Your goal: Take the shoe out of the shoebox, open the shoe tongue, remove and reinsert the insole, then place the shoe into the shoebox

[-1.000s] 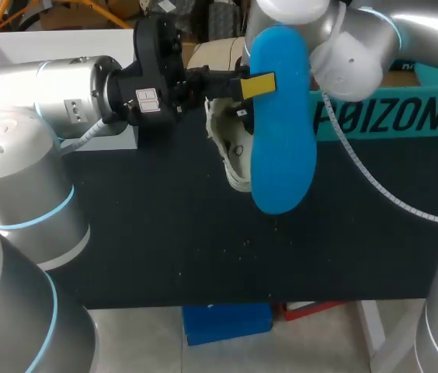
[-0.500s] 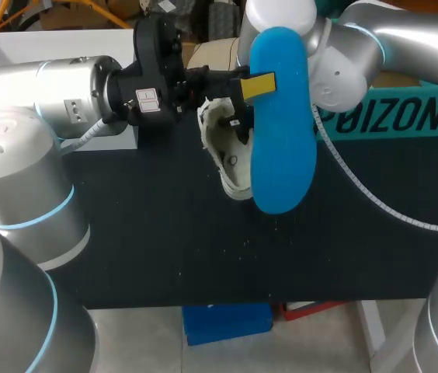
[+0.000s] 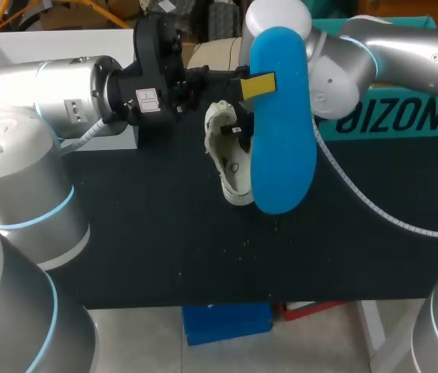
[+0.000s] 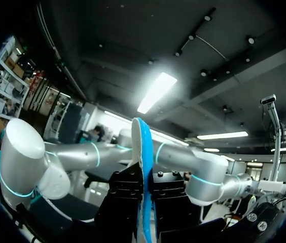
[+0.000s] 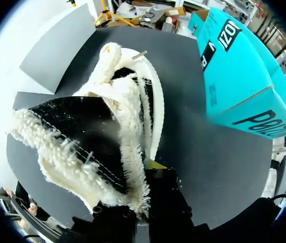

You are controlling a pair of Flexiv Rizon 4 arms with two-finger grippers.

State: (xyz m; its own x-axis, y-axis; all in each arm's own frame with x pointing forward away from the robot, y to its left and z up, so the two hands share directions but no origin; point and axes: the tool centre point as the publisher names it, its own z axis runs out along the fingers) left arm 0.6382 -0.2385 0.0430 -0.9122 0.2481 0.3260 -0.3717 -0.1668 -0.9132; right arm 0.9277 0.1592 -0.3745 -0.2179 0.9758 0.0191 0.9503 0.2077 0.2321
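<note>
A blue insole [image 3: 281,124] hangs flat-on above the table in the head view, with my left gripper [image 3: 256,85] shut on its edge. In the left wrist view the insole [image 4: 142,167] stands edge-on between the black fingers of my left gripper [image 4: 144,202]. Just behind the insole a cream shoe [image 3: 231,159] with fleecy lining is held off the black mat, its opening turned up. My right gripper [image 5: 144,172] is shut on the shoe's [image 5: 107,126] fleecy collar. The teal shoebox [image 3: 405,109] stands at the back right, past the shoe [image 5: 244,76].
A white box lid [image 3: 48,47] lies at the back left behind my left arm, and the same white lid [image 5: 57,45] shows beyond the shoe. The black mat [image 3: 165,241] covers the table toward the front edge.
My right arm has swung a little and the shoe has turned slightly with it, so more of the box's side is covered. The left gripper and insole have kept still.
</note>
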